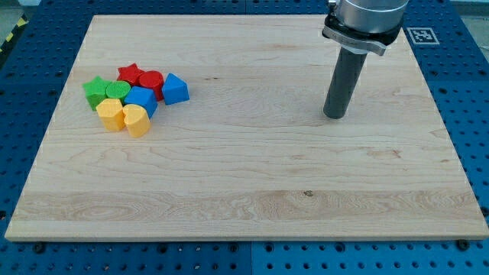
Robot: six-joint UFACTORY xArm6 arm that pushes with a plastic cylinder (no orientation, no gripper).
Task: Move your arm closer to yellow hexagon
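Note:
The yellow hexagon point(111, 114) lies at the view's left in a tight cluster of blocks on the wooden board point(252, 191). A yellow heart-like block point(136, 120) touches it on its right. My tip point(334, 115) rests on the board at the view's upper right, far to the right of the hexagon and of the whole cluster, touching no block.
The cluster also holds a red star point(131, 74), a red round block point(151, 81), a green star point(95, 91), a green round block point(117, 91), a blue block point(141, 99) and a blue triangular block point(175, 89). Blue pegboard surrounds the board.

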